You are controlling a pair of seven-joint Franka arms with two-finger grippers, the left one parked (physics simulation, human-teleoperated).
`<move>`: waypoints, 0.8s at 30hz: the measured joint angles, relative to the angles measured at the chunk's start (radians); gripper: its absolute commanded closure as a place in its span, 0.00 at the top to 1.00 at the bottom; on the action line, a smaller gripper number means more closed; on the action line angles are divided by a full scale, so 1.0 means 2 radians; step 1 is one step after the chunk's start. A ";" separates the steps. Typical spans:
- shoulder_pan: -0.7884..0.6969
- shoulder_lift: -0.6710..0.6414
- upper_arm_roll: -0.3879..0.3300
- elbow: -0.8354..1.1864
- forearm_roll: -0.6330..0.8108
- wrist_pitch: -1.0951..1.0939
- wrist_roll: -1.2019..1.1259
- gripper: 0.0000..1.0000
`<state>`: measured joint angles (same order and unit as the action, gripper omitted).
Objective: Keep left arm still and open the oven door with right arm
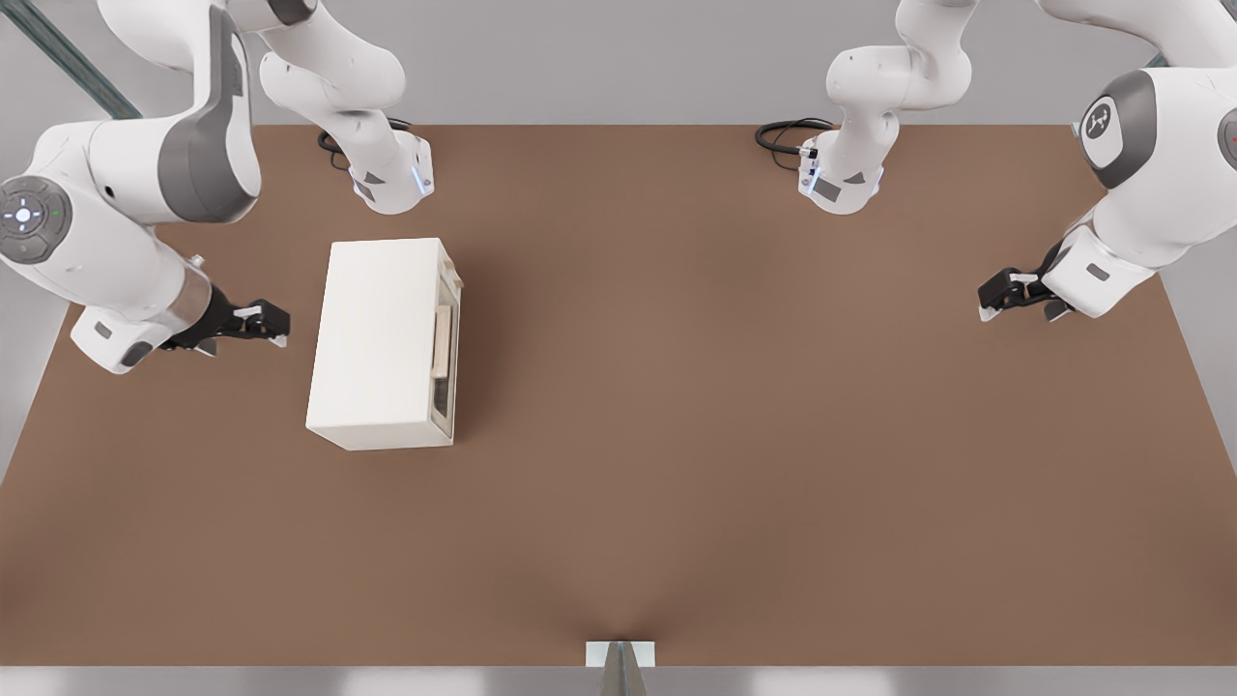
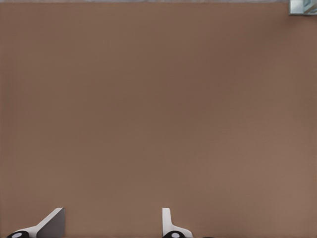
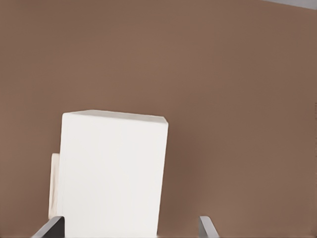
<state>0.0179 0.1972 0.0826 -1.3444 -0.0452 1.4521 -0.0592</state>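
The cream-white box oven (image 1: 377,338) stands on the brown table at the front view's left. Its oven door (image 1: 446,387) faces the front view's right and lies flat against the box, with a tan bar handle (image 1: 442,340) along it. My right arm's gripper (image 1: 273,323) hovers just off the oven's plain back wall, on the side away from the door, fingers open and holding nothing. In the right wrist view the oven (image 3: 114,173) fills only the left part of the space between the open gripper (image 3: 129,229) fingertips, and only a thin cream strip (image 3: 53,183) of its door side shows.
The left arm's gripper (image 1: 1005,290) hangs over the table at the front view's far right. Both arm bases (image 1: 391,179) (image 1: 841,179) sit at the table's back edge. A small grey bracket (image 1: 619,654) marks the front edge. Bare brown table (image 1: 734,406) spreads beyond the door.
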 measured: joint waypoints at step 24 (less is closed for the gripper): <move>0.319 0.169 -0.001 -0.071 -0.239 -0.115 0.258 0.00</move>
<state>0.6564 0.5357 0.0812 -1.4862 -0.5226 1.2222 0.4576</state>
